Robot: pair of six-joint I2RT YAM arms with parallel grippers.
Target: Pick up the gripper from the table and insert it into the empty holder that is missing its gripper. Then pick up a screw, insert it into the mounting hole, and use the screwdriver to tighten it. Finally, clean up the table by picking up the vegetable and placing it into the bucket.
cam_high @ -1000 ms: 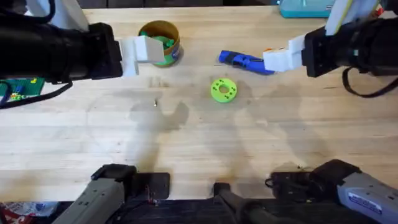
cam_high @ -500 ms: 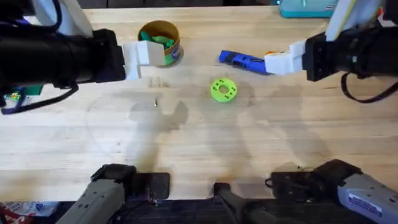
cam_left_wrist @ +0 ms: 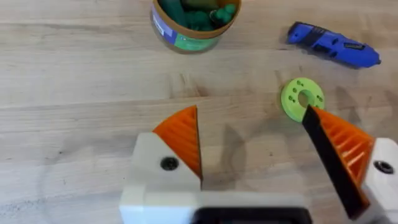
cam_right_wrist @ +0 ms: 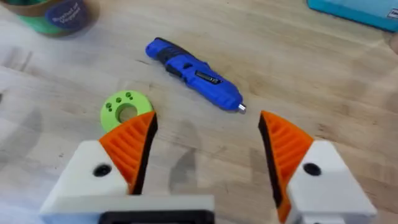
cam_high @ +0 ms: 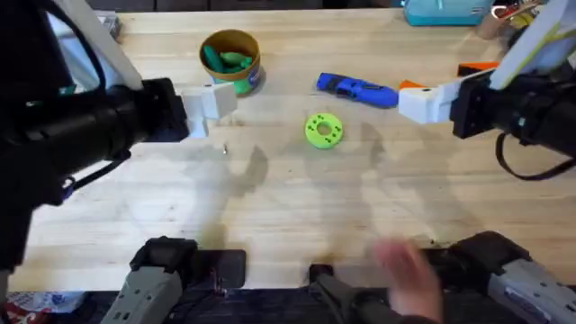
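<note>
looking down from overhead, the left tool [cam_high: 211,106] hangs near the bucket [cam_high: 230,59], where the vegetable [cam_high: 225,59] already lies inside. the right tool [cam_high: 423,101] sits just beside the screwdriver [cam_high: 355,90]; the green disc [cam_high: 324,130] lies between the arms on the surface [cam_high: 297,207]. a blurred hand [cam_high: 407,273] shows at the near edge, touching nothing.

in the left wrist view, the left tool [cam_left_wrist: 261,152] is spread wide with nothing between its orange pads [cam_left_wrist: 183,137]. the bucket [cam_left_wrist: 194,25] holds dark green pieces; the screwdriver [cam_left_wrist: 333,45] and the disc [cam_left_wrist: 302,98] lie well apart from it.

in the right wrist view, the right tool [cam_right_wrist: 208,152] also gapes wide and empty, the screwdriver [cam_right_wrist: 194,73] lying slantwise ahead of it, the disc [cam_right_wrist: 126,111] beside one pad.

the clean-up looks done; if the screwdriver is next, centre the handle between the pads and turn to cross its slant before closing.

count: one screwdriver, one bucket, one disc, two tools.
</note>
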